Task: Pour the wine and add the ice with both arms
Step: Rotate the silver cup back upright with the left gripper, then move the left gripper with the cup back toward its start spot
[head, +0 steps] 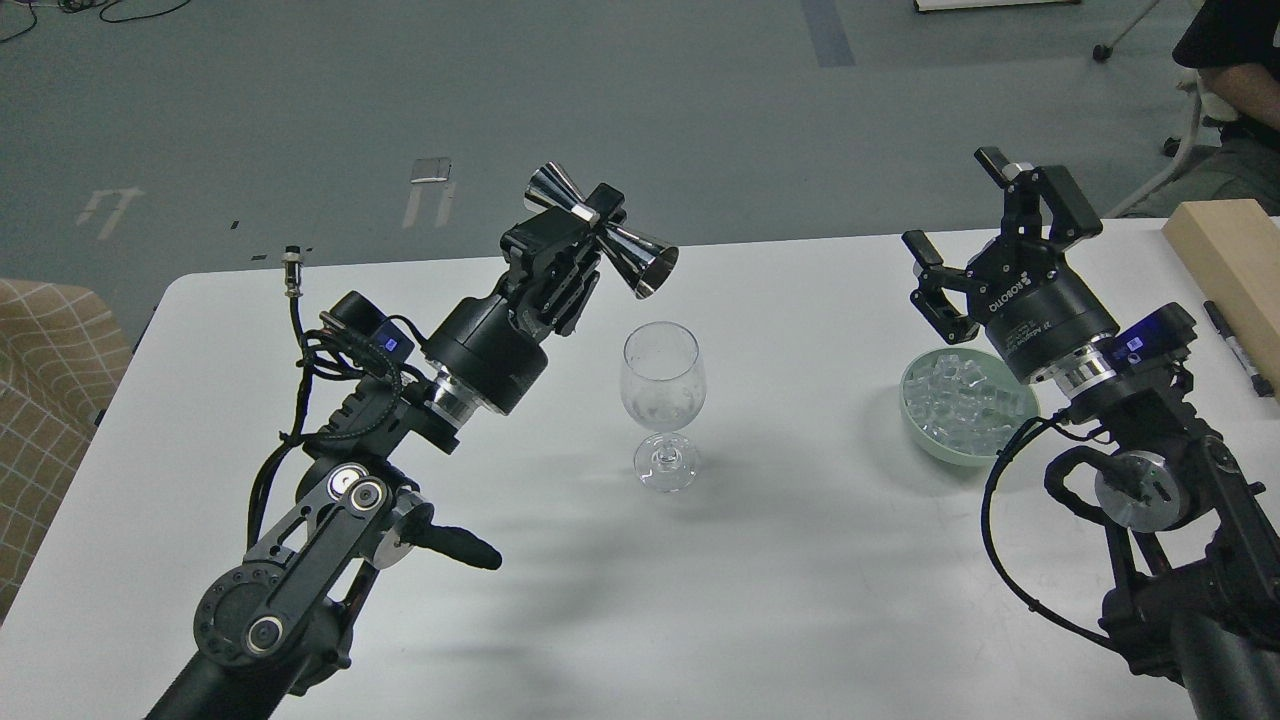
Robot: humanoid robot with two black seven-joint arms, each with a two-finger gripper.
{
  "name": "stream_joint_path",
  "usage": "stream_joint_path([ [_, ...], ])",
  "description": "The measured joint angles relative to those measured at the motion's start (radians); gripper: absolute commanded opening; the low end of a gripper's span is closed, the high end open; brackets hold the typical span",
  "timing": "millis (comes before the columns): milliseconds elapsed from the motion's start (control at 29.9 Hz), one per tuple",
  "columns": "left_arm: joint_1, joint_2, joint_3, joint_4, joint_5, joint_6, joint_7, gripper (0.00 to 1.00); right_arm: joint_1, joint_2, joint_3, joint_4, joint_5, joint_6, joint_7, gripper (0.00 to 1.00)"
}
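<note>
Left pincer point(575, 235): clamped on tilted jigger point(600, 228); may spill beside the glass point(663, 400).
Right pincer point(985, 235): fingers apart above the ice point(960, 395); cubes could slip.

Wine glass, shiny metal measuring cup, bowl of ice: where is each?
Wine glass point(663, 385): head view, on its bowl.
Metal measuring cup point(603, 231): head view, its narrow waist.
Ice point(958, 392): head view, cubes inside the green bowl.

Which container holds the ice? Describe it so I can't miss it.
On the white table, look right of the wine glass, just under the open right gripper. It's the pale green bowl heaped with ice, the only bowl there.
</note>
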Motion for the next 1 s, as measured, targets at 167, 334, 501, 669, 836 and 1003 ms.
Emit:
stream_joint_path([
  [167, 0.001, -0.005, -0.009, -0.008, -0.034, 0.0, 0.025, 0.14, 0.0, 0.0, 0.002, -0.011, 0.0, 0.0, 0.0, 1.0],
  [334, 0.001, -0.004, -0.015, -0.024, -0.122, 0.002, 0.071, 0.11, -0.001, 0.0, 0.002, -0.012, 0.0, 0.0, 0.001, 1.0],
  [501, 0.001, -0.007, -0.036, -0.037, -0.237, 0.012, 0.114, 0.1, -0.001, 0.0, 0.002, -0.009, 0.0, 0.0, 0.001, 1.0],
  [669, 0.003, -0.008, -0.061, -0.047, -0.338, 0.047, 0.174, 0.1, -0.001, 0.0, 0.003, -0.01, 0.0, 0.0, 0.002, 1.0],
  [836, 0.015, -0.009, -0.11, -0.059, -0.445, 0.068, 0.245, 0.09, -0.001, 0.0, 0.003, -0.011, 0.0, 0.0, 0.002, 1.0],
  [1003, 0.022, -0.003, -0.147, -0.06, -0.554, 0.178, 0.274, 0.04, -0.005, 0.0, 0.003, -0.004, 0.0, 0.0, 0.002, 1.0],
])
